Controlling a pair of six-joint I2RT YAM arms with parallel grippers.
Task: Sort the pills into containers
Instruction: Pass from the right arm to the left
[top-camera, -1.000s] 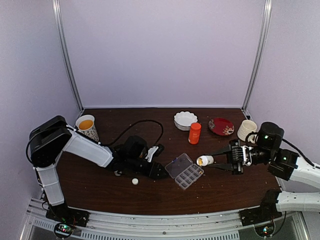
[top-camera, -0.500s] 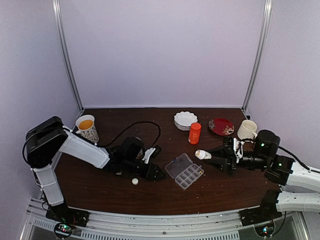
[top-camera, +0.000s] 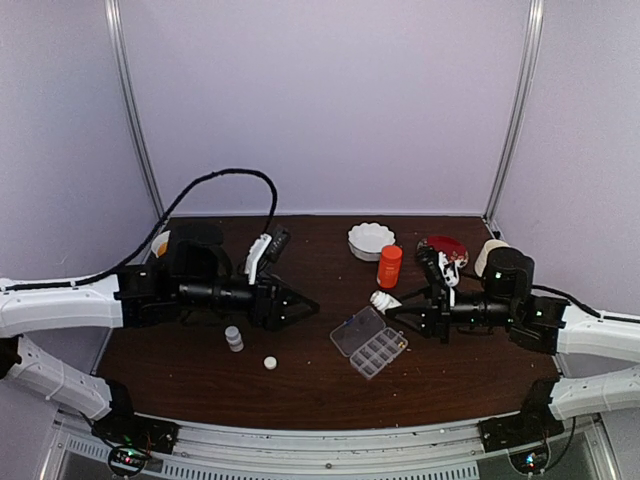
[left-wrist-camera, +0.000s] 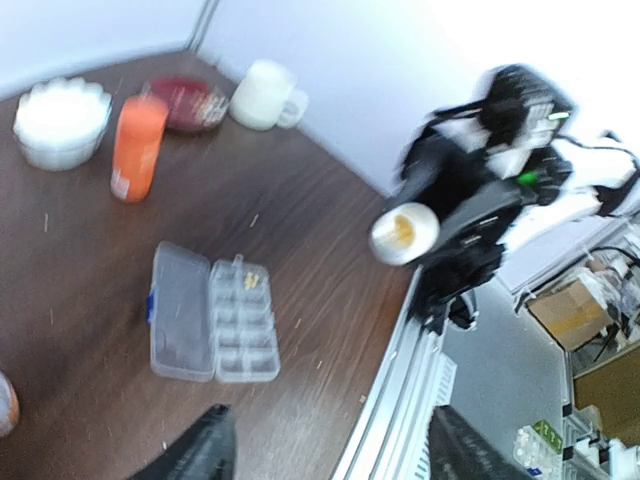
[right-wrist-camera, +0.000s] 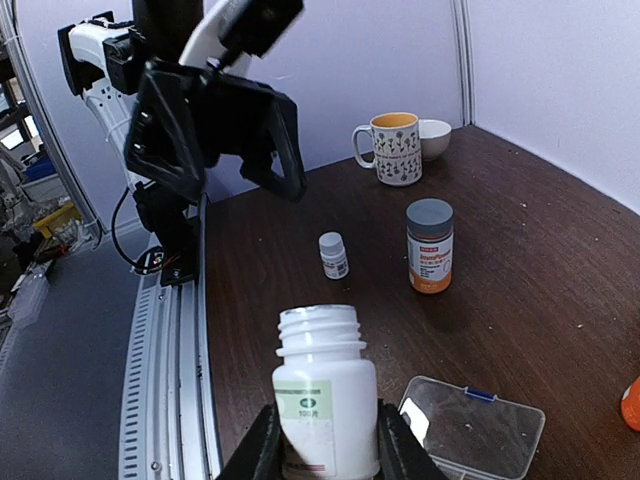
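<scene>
The clear pill box (top-camera: 369, 342) lies open on the brown table, lid folded to the left. In the left wrist view a few pale pills (left-wrist-camera: 250, 282) sit in one end cell of the pill box (left-wrist-camera: 213, 313). My right gripper (top-camera: 395, 308) is shut on an uncapped white bottle (top-camera: 383, 300), held tilted high above the table. The right wrist view shows that bottle (right-wrist-camera: 325, 395) between the two fingers of the right gripper (right-wrist-camera: 325, 440). My left gripper (top-camera: 300, 305) hovers left of the box, open and holding nothing; its fingertips (left-wrist-camera: 200, 455) frame bare table.
A small capped white bottle (top-camera: 234, 338) and a loose white cap (top-camera: 269, 362) sit under the left arm. An orange bottle (top-camera: 389, 266), white bowl (top-camera: 371, 240), red plate (top-camera: 443, 252) and mug (top-camera: 492, 258) stand behind the box. A grey-capped bottle (right-wrist-camera: 430, 245) stands farther left.
The left arm has risen off the table and its jaws have opened wider; a small white bottle now stands beneath it. The right gripper has carried the open bottle left, nearer the box.
</scene>
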